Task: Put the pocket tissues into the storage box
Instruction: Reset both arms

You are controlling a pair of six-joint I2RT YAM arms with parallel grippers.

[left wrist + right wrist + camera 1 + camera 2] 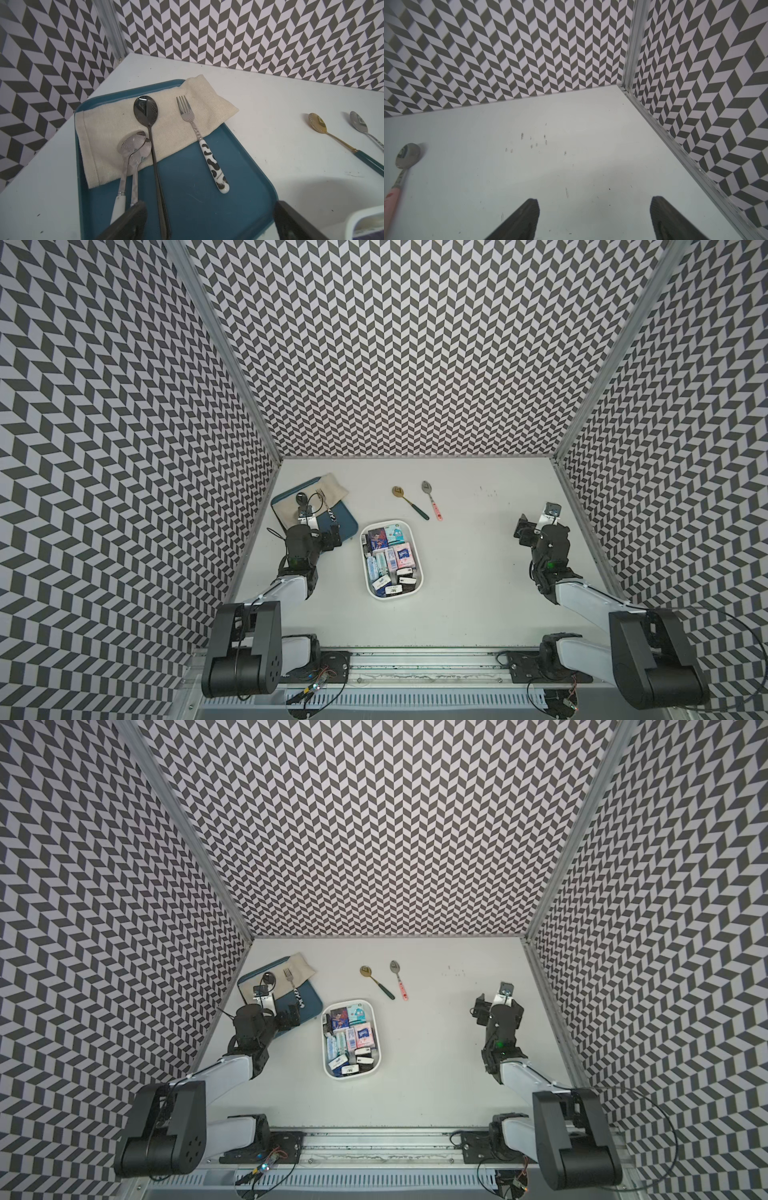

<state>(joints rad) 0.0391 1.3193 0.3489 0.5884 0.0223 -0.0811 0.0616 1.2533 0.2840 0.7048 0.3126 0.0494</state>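
All visible pocket tissues (390, 560) lie inside the storage box (419, 568), in the middle of the surface (469, 605). Left pincer (209, 222) at its nine o'clock and right pincer (593, 218) at three both gape empty. Packing looks finished; the next move calls only for parking the arms.

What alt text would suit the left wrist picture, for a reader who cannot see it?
A blue tray on a white table holds a beige cloth, with a black spoon, a fork and two silver spoons lying partly on it. The open left claw hangs over the tray's near end. Two more spoons lie on the table.
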